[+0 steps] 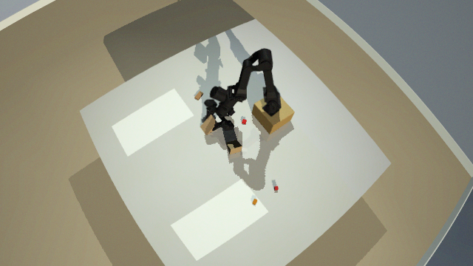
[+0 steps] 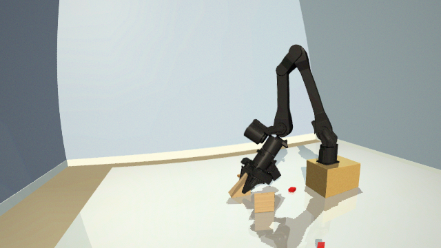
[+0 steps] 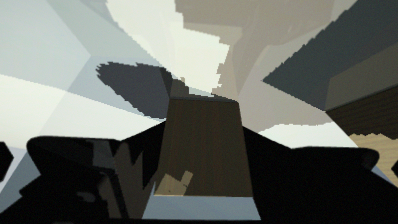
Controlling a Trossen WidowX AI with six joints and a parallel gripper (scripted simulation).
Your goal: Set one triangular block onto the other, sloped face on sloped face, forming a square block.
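Item, my gripper (image 1: 211, 124) (image 2: 242, 185) (image 3: 201, 125): closed on a wooden triangular block, its fingers at either side.
Item, the gripped block (image 1: 208, 126) (image 2: 236, 191) (image 3: 205, 132): low at the table (image 1: 314, 148) (image 2: 155, 213); contact beneath it uncertain.
Item, second triangular block (image 1: 236, 149) (image 2: 264, 202) (image 3: 372, 118): on the table, apart from the first, unmated.
Step in hand, by my judgement: securing the upper piece before lifting. Next move: raise it clear, turn its slope downward, align both ends over the second block, without shoving that one.
Item, farther off, red piece (image 1: 276, 188) (image 2: 321, 244): to be left alone.
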